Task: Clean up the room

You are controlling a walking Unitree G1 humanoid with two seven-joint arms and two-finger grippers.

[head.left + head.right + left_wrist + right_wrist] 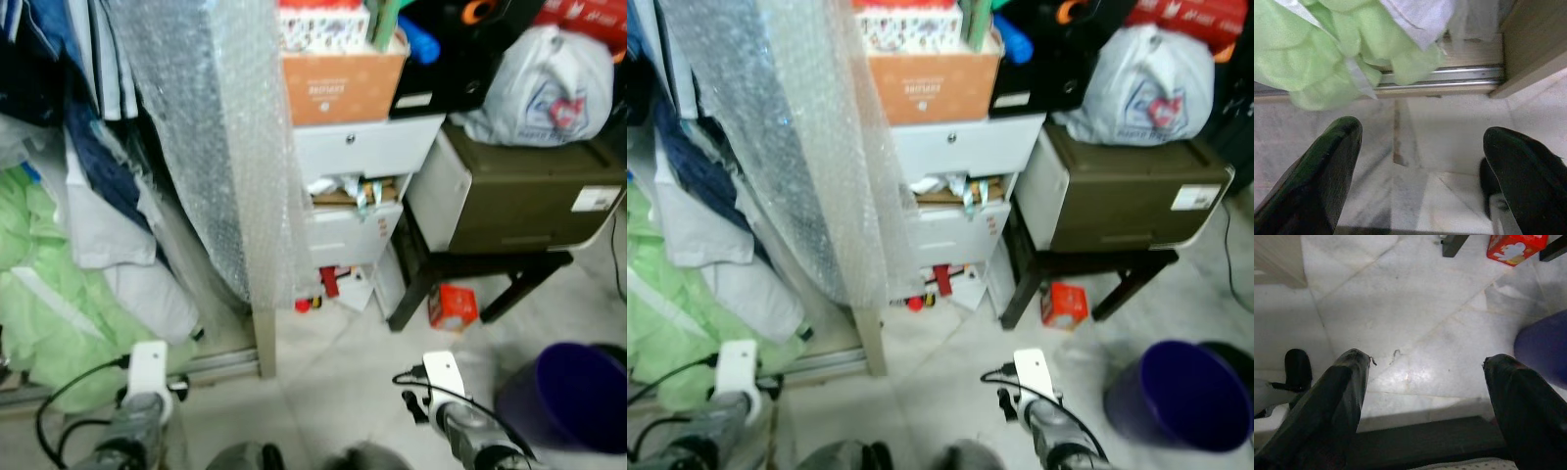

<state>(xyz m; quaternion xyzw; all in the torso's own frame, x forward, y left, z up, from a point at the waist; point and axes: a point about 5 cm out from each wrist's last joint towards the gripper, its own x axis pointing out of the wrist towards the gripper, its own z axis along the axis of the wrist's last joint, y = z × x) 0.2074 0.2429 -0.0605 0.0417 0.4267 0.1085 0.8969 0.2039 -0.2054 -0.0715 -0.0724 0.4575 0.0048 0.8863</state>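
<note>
A small red box [453, 305] lies on the pale marble floor beside a leg of the dark table [460, 269]; it also appears at the far edge of the right wrist view, red box [1517, 246]. A purple bin [568, 397] stands at the right, close to my right arm [460, 416]. Light green cloth [49, 294] is heaped at the left over a metal floor rail [1449, 78]. My left gripper [1422, 134] hangs open above bare floor just short of that cloth. My right gripper [1427, 360] is open over bare tiles, with nothing between its fingers.
A white drawer unit [358, 196] with papers spilling out stands ahead, with a cardboard box [343, 83] on top. Bubble wrap [216, 127] hangs over a wooden panel. An olive storage box sits on the table with a white bag [544, 88] on top. Small red items [328, 284] lie under the drawers.
</note>
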